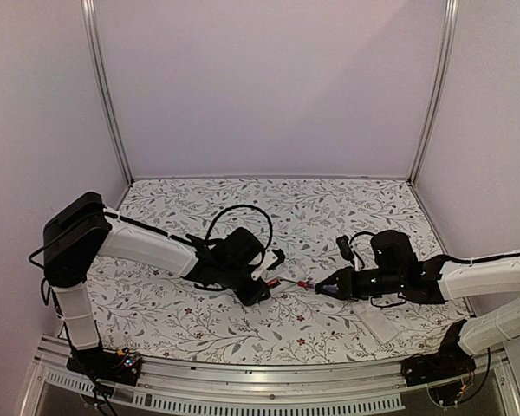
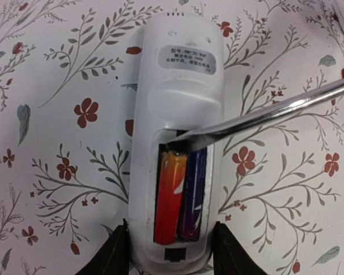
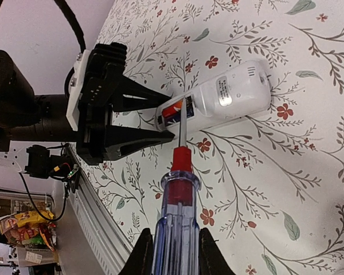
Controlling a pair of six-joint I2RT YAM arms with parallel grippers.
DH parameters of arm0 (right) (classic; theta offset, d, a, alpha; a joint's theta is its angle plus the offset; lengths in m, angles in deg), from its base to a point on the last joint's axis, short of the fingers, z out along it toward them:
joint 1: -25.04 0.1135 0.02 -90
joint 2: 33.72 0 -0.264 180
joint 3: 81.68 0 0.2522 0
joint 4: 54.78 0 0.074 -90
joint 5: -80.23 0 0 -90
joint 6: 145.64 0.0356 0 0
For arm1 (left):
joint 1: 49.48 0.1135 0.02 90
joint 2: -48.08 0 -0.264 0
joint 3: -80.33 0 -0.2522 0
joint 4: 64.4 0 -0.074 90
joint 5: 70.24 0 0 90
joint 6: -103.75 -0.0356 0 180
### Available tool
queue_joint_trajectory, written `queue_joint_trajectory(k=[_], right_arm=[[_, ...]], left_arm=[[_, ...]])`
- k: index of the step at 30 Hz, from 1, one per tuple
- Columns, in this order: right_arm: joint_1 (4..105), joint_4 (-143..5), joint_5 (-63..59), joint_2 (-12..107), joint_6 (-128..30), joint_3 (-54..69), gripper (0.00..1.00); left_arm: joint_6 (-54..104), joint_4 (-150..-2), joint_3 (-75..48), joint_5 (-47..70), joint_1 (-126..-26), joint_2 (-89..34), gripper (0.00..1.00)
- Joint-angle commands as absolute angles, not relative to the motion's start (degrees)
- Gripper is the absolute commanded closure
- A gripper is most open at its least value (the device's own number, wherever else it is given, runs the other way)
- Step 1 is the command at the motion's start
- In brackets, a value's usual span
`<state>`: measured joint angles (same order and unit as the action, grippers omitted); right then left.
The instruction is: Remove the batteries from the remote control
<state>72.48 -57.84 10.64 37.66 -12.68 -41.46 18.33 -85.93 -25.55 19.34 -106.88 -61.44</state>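
The white remote control (image 2: 180, 109) lies on the floral table with its battery recess open and facing up. Two batteries sit side by side in the recess: a red-orange one (image 2: 171, 197) and a dark purple one (image 2: 194, 192). My left gripper (image 2: 171, 255) is shut on the remote's near end, one finger on each side. My right gripper (image 3: 172, 255) is shut on the red-and-blue screwdriver's handle (image 3: 175, 212). The metal tip (image 2: 186, 139) rests at the top end of the batteries. From above, the screwdriver (image 1: 299, 283) spans between my left gripper (image 1: 258, 282) and my right gripper (image 1: 329, 286).
A flat white rectangular plate (image 1: 380, 322) lies on the table near the right arm. The metal rail (image 1: 269, 381) runs along the table's near edge. Pale walls close off the back and both sides.
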Motion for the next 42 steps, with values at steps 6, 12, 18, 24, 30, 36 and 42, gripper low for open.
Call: queue_joint_trajectory(k=[6, 12, 18, 24, 30, 36, 42], right_arm=[[74.0, -48.8, 24.6, 35.5, -13.3, -40.9, 1.0], [74.1, -48.6, 24.8, 34.6, -13.1, -41.0, 1.0], [74.1, -48.6, 24.5, 34.3, -12.9, -41.4, 1.0], [74.1, -50.4, 20.4, 33.3, -12.5, -41.9, 1.0], [74.0, -60.4, 8.4, 30.3, -12.1, -41.1, 1.0], [74.0, -65.5, 4.3, 28.5, -13.4, -40.8, 1.0], [74.0, -65.6, 4.7, 31.2, -15.0, -39.7, 1.0]], left_arm=[[17.5, -90.3, -27.6, 17.8, -109.3, -68.9, 0.67], [17.5, -90.6, -27.4, 17.9, -109.4, -69.3, 0.67], [17.4, -90.7, -27.3, 17.9, -109.4, -69.4, 0.67], [17.5, -90.6, -27.3, 18.0, -109.4, -69.2, 0.67], [17.4, -90.2, -27.5, 18.0, -109.3, -68.6, 0.61], [17.0, -90.1, -27.6, 17.7, -109.3, -68.2, 0.54], [16.9, -90.2, -27.5, 17.8, -109.4, -68.2, 0.55]])
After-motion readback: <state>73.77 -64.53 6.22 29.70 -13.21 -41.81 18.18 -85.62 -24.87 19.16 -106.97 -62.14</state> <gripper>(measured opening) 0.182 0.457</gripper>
